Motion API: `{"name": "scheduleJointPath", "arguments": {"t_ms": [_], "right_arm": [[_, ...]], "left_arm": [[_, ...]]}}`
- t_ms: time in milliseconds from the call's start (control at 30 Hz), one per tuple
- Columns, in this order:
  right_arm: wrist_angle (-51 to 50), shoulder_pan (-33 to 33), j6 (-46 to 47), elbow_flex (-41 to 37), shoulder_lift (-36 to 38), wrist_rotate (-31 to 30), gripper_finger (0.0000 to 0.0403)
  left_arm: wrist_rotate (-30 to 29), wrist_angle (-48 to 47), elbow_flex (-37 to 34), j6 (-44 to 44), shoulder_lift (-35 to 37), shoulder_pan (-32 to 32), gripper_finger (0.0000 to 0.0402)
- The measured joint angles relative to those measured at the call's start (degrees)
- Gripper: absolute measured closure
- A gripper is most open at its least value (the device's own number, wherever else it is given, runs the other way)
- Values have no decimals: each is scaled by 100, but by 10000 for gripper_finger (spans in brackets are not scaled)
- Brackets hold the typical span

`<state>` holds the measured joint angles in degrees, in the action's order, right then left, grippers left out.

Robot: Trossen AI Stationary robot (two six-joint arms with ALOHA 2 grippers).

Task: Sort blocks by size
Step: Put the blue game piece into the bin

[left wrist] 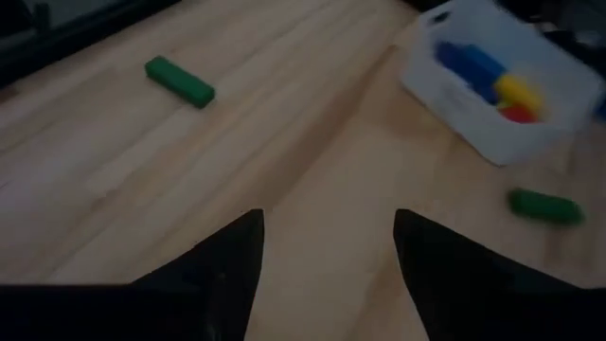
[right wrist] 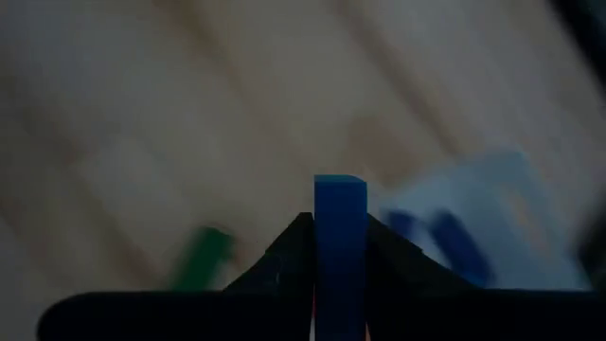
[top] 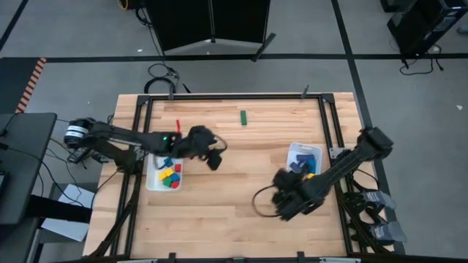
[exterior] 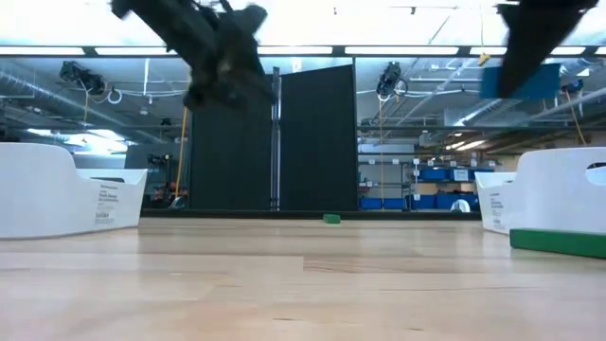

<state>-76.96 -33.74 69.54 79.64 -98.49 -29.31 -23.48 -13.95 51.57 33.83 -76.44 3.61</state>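
My left gripper is open and empty, above the table just right of the left white bin, which holds several coloured blocks. My right gripper is shut on a blue block, high above the table and on the near side of the right white bin. That bin holds blue, yellow and red blocks. A green bar lies flat on the table beside this bin. Another green block lies flat near the far edge. My right gripper pinches the blue block between its two fingers, on two opposite sides. The block's end sticks out past the fingertips. The block is lifted clear of the table.
Black frame rails run along the far, left and right sides of the wooden table. Bare wood lies between the two bins and toward the near edge.
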Motion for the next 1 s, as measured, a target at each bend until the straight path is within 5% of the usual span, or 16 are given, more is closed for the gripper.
{"name": "scheduleJointPath", "arguments": {"t_ms": [233,400,600,733,1000], "right_arm": [[-841,-247,1501,-1064,895,258,328],[-540,-257,1760,-1842,1177,532,187],[531,-472,1465,-1957,1441,-114,47],[1634,-570,756,-1871,1226,-216,37],[2461,-683,70,-1645,650,-287,83]], "left_arm": [[822,756,3,-211,-717,-1011,158],[1256,712,482,-234,-1305,-1517,158],[1421,-278,2096,-501,-2446,-1970,132],[1363,-1237,3501,-748,-3421,-2267,105],[1423,-2653,5642,-519,-5135,-2759,71]]}}
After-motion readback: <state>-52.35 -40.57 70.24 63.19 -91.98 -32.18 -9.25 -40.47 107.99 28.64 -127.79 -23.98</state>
